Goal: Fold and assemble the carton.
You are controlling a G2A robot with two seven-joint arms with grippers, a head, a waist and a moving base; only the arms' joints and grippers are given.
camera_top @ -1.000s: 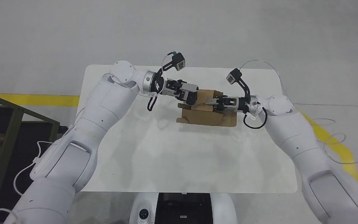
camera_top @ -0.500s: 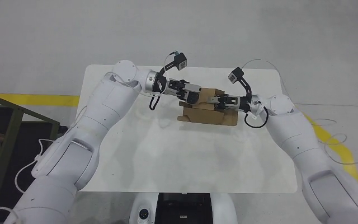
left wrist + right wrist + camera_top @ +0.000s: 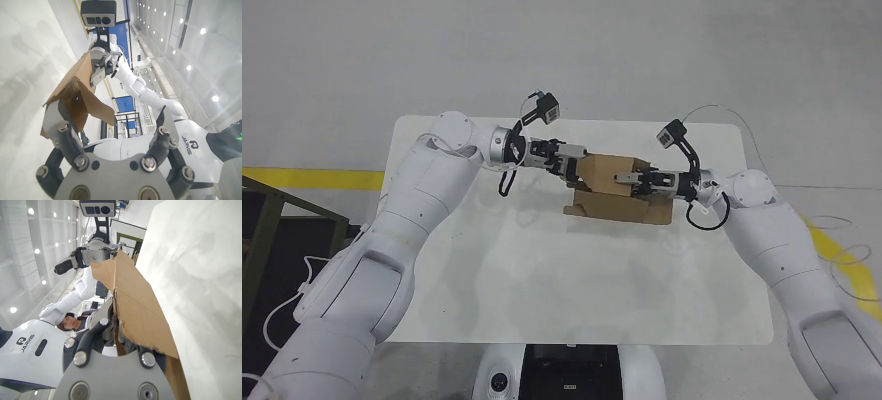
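Your left arm is extended across the far part of the white table [image 3: 492, 290], wrist turned sideways. The left gripper [image 3: 111, 113] is spread wide and grips nothing, with one finger [image 3: 63, 111] against the end flap of the brown carton [image 3: 617, 190] and the other in free air. Your right arm is extended from the opposite side. The right gripper [image 3: 113, 308] is pinched tight on the carton's other edge. The half-opened carton sits between both grippers, toward the table's far edge.

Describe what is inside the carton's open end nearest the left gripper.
One finger of the open left gripper sits in the carton's opening, between bare brown walls. Nothing else shows there. Deeper in, the rest is dark and cannot be made out.
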